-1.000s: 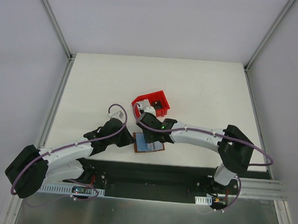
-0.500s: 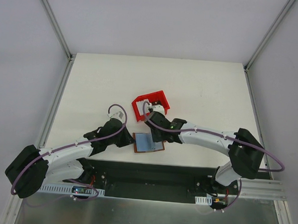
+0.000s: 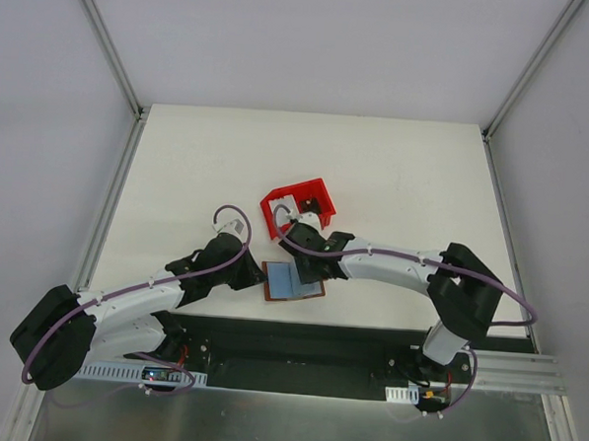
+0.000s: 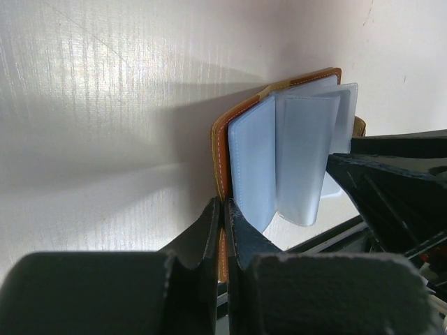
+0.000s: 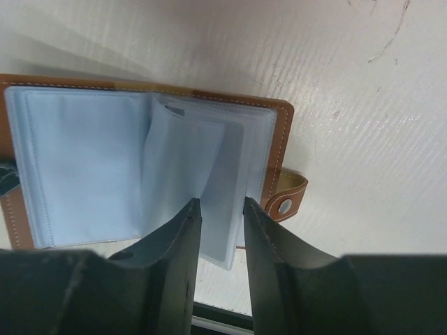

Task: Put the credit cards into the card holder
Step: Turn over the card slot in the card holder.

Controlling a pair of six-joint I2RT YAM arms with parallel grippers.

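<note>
Here, the small brown leather-like folding card holder (image 3: 293,280) lies open on the white tabletop (image 3: 376,166) near its front edge, with its pale blue plastic sleeves (image 5: 84,167) fanned up. The left end effector (image 4: 222,206) is pressed together on the holder's brown left cover edge. The right end effector (image 5: 218,208) hovers over the sleeves, fingers slightly spread. A red plastic bin (image 3: 294,191) sits just behind.

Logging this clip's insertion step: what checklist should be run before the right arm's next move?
1. Card holder lies open: ok.
2. Left gripper shut on its cover edge: ok.
3. Right gripper open above the clear sleeves: ok.
4. Card in the right gripper: not ok, none seen.
5. Cards waiting in the red bin: cannot tell.
</note>
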